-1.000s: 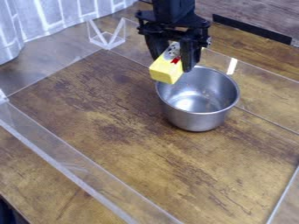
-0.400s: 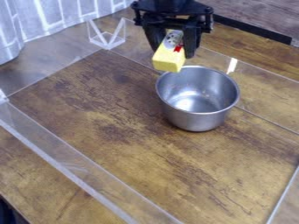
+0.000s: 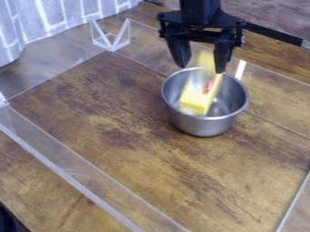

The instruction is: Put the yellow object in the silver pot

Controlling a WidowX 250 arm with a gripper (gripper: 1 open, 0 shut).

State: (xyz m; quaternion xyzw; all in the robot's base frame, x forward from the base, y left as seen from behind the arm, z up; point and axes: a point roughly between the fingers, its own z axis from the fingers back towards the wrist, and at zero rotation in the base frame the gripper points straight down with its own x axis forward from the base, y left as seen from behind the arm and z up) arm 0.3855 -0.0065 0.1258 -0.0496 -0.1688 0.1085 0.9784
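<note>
Your yellow object (image 3: 198,98) is now dropping into the silver pot (image 3: 206,101), so the placing looks nearly done; what is left, by my reading, is only to let it land and lift clear. Above it your gripper (image 3: 204,56) hangs over the pot with jaws spread wide and nothing between them. The block has not settled yet: it is blurred, and its reflection muddles its outline. The table (image 3: 121,127) around is bare wood.

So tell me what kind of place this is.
Probably a lab test bench: a worn wooden tabletop fenced by clear plastic walls, with a robot claw above a silver pot.
</note>
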